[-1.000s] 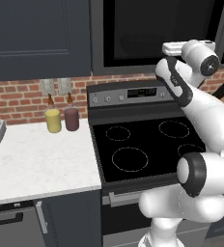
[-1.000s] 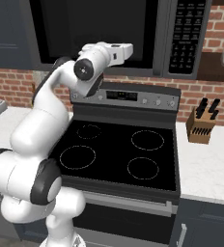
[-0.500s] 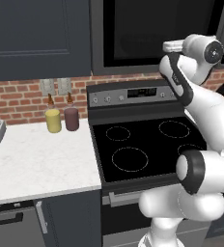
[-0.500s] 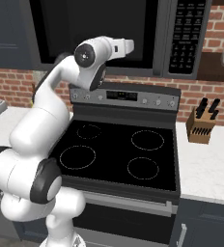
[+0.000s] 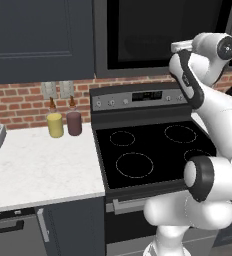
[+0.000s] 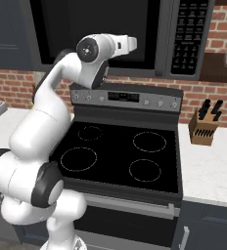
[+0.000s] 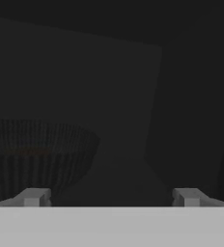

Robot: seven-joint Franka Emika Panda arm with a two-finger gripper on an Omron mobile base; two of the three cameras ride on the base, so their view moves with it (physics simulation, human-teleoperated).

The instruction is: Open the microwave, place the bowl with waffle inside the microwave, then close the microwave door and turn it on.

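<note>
Outside the microwave (image 6: 135,29) my fingertips (image 7: 34,197) stand wide apart; inside, the bowl (image 7: 36,154) blocks the left side, and the floor toward the right wall is free.

The microwave (image 5: 168,35) is running off the top edge in both base views. Through its dark glass the bowl (image 7: 36,154) is showing dimly, cut by the left edge — the waffle is staying too murky to make out.

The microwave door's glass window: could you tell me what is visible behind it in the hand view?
Through the microwave door, a dim round bowl-like shape shows at lower left. Anything inside it is too dark to make out.
</note>
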